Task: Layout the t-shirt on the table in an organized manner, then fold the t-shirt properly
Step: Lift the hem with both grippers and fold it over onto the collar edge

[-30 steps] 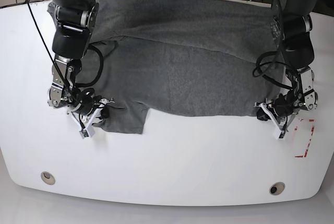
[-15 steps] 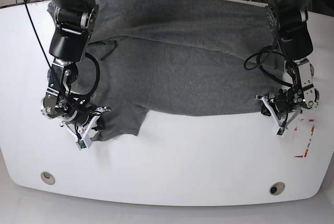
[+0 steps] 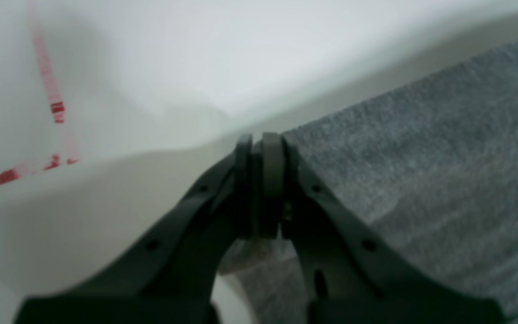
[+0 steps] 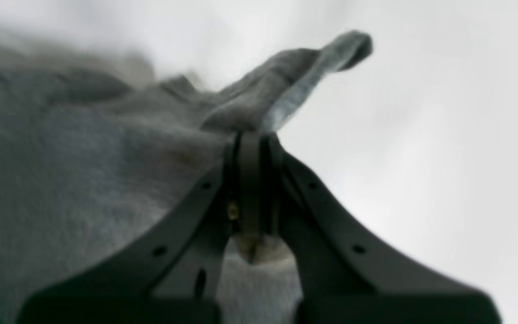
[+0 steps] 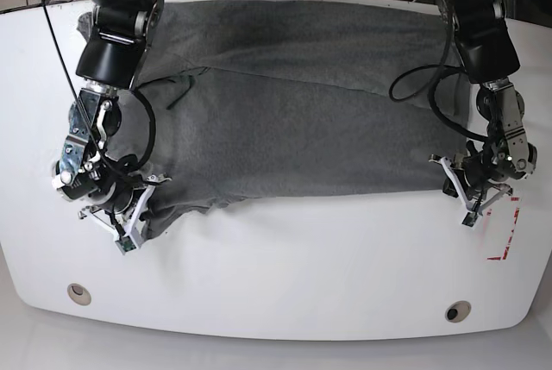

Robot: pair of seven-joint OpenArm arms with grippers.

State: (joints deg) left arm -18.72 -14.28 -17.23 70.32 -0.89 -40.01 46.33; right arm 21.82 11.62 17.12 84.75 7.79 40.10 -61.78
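Grommets [image 5: 78, 293] are sitting nearest on the white table [image 5: 285, 266], well apart from the cloth, with the red-and-white sticker [image 5: 504, 230] lying just beside the left gripper [image 5: 470, 196]. Beyond them, both grippers are working the near edge of the grey t-shirt [image 5: 302, 120]: the left gripper's jaws are pressed together on the shirt's near corner, as the left wrist view is showing, with the fabric [image 3: 421, 157] stretching away flat to one side. The right gripper [image 5: 129, 219] is likewise clamped tight on a bunched fold at the opposite end, and in the right wrist view a loose flap of hem or sleeve [image 4: 313, 63] is poking up past the closed jaws. Farther back, the shirt is lying spread wide across the table, its far portion doubled over in a broad band, with some wrinkling near the right arm. Judging by this, the layout step is still going on: the garment is mostly spread but not yet squared or smoothed, and the proper folding looks not yet begun
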